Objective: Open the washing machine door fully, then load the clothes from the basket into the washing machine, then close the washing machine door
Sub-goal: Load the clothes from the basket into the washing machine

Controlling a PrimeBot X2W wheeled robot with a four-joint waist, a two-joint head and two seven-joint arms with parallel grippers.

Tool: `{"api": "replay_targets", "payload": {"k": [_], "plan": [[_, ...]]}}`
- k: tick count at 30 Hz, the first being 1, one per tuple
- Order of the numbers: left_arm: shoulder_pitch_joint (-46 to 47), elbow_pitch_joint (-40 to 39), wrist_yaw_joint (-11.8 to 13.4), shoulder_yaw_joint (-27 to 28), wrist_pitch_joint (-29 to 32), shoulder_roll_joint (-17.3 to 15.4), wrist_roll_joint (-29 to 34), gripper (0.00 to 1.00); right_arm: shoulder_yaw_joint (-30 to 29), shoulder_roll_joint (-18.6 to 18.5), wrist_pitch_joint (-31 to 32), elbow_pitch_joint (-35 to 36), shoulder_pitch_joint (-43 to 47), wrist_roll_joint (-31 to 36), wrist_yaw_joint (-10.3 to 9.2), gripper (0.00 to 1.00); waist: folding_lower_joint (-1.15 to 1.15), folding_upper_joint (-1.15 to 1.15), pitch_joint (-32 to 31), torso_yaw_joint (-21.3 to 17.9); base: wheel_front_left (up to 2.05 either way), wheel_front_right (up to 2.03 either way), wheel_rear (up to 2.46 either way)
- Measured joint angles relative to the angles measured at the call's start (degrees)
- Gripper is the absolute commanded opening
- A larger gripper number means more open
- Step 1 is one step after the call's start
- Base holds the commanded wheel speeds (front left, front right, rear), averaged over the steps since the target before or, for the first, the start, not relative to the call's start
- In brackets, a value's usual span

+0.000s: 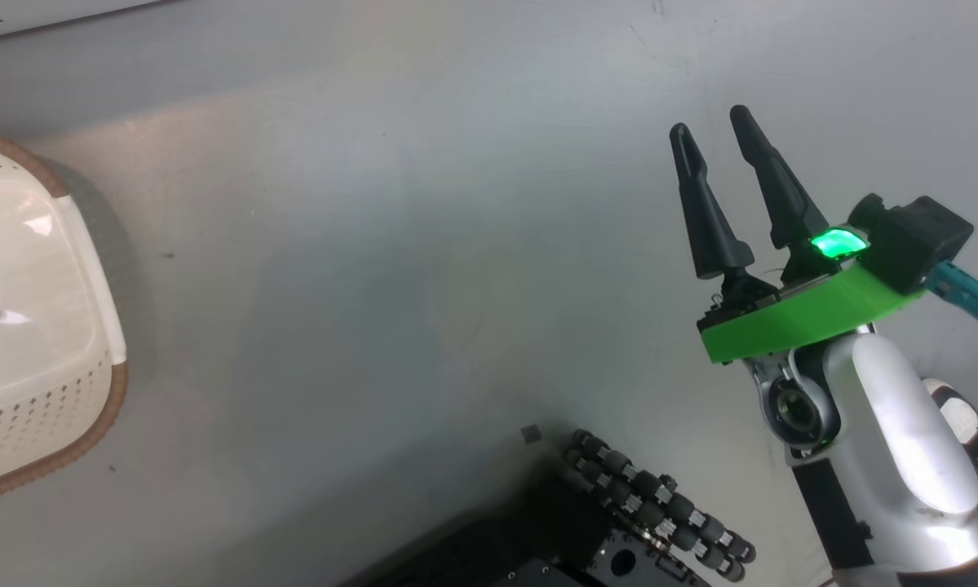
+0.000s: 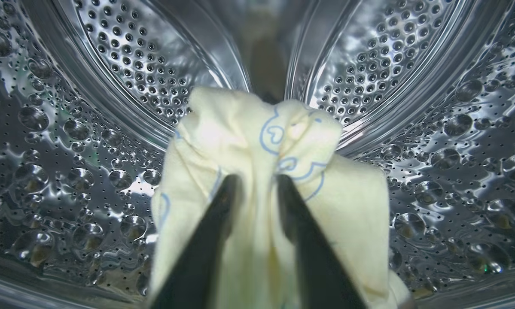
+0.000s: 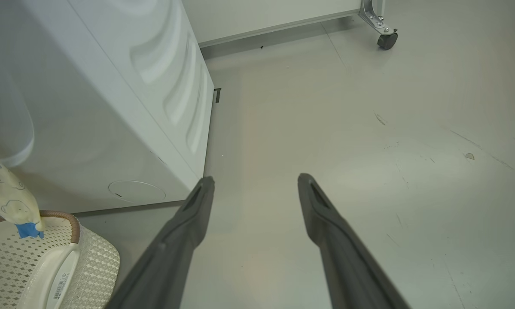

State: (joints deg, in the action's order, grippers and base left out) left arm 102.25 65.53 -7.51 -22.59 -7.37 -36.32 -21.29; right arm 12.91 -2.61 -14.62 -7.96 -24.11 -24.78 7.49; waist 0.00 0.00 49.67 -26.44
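In the left wrist view my left gripper (image 2: 257,180) is opening to let go of the clothes (image 2: 248,141), a pale yellow bundle with blue outline prints, inside the perforated steel drum (image 2: 111,86) of the washing machine. My right gripper (image 1: 713,130) is open over bare floor with nothing between its fingers (image 3: 197,201). The cream basket (image 1: 32,326) stands at the left edge of the head view, its bottom sticker showing. In the right wrist view the white washing machine (image 3: 111,98) stands at the left, the basket (image 3: 68,257) before it, and a tail of yellow cloth with a blue patch (image 3: 12,201) hangs over the basket.
Grey floor (image 1: 391,244) spreads around the right arm. My dark wheeled base (image 1: 619,522) sits at the bottom of the head view. A caster of some cart (image 3: 386,40) stands far off by the wall.
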Motion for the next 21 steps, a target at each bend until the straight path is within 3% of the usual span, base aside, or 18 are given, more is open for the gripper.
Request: {"api": "replay_targets", "payload": {"k": [14, 18, 21], "plan": [[-1.11, 1.12, -0.01, -5.50, -2.69, 1.26, -6.17, 1.00, -1.72, 0.00, 0.00, -0.01, -0.55, 0.64, 0.00, 1.00, 0.00, 0.00, -1.23, 2.40, 0.00, 0.00, 0.00], [-3.48, 0.82, -0.01, -5.86, -3.25, 2.07, -10.45, 1.00, -2.89, 0.01, 0.00, -0.05, -0.98, 2.07, 0.00, 1.00, 0.00, 0.00, -2.57, 3.93, 0.00, 0.00, 0.00], [-7.58, -1.09, -0.01, -9.23, -3.87, 2.49, -12.27, 1.00, -4.30, 0.00, 0.00, -0.27, -0.94, 3.65, 0.00, 1.00, 0.00, 0.00, -4.55, 5.53, 0.00, 0.00, 0.00]]}}
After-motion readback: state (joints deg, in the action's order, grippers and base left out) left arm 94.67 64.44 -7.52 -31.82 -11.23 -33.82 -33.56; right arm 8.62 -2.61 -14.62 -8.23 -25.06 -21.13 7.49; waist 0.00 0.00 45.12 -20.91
